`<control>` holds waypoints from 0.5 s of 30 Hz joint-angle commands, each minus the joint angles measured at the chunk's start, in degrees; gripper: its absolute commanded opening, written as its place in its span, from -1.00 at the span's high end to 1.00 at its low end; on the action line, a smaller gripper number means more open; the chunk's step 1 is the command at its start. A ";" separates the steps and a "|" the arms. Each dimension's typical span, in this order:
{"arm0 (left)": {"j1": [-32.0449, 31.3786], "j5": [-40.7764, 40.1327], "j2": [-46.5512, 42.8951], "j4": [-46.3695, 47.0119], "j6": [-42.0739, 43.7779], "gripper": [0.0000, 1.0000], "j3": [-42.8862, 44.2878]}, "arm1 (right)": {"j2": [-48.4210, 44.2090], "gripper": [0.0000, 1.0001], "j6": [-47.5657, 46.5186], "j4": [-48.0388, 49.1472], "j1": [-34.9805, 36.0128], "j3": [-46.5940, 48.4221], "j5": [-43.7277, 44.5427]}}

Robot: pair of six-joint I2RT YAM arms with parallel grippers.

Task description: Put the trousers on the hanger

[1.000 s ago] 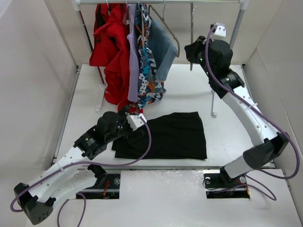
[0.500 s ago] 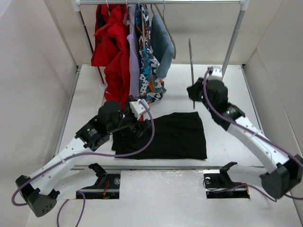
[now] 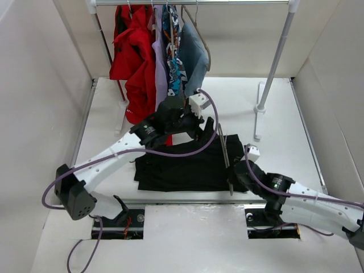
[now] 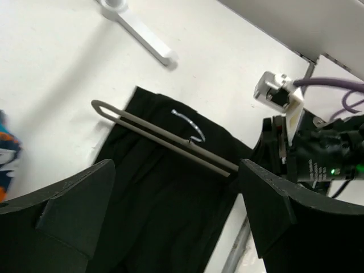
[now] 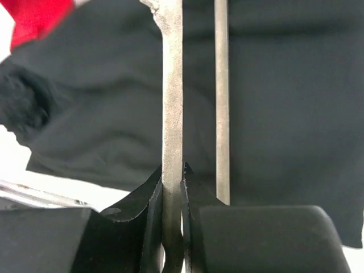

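Nearest, the right gripper has come back from the far rail within 1 second and pinches the thin grey-beige triangular hanger at the near right corner of the large black fabric trousers, which lie on the table; the hanger stretches over their right part; farther off, the left gripper has left the trousers' left end and hovers above the middle of their far edge, fingers spread, gripping nothing; with hanger and garment together, threading looks next.

The large black trousers are soft, matt cloth; the thin grey-beige hanger looks like dull, slightly rough metal, perhaps coated.
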 commanded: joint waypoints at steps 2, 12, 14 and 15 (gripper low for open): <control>-1.67 0.53 3.35 2.46 -5.45 -0.77 2.75 | 0.88 1.00 13.09 -3.15 6.27 -1.69 6.58; -2.28 3.43 6.09 2.63 -14.50 -0.80 -2.79 | 14.85 1.00 27.68 1.58 12.70 -5.20 6.58; -2.28 5.43 6.61 3.77 -15.38 -0.80 -3.31 | 16.61 1.00 26.99 4.04 12.70 -6.26 6.58; -2.28 6.76 6.62 3.77 -15.39 -0.80 -3.32 | 17.14 1.00 25.94 4.66 12.70 -6.26 6.58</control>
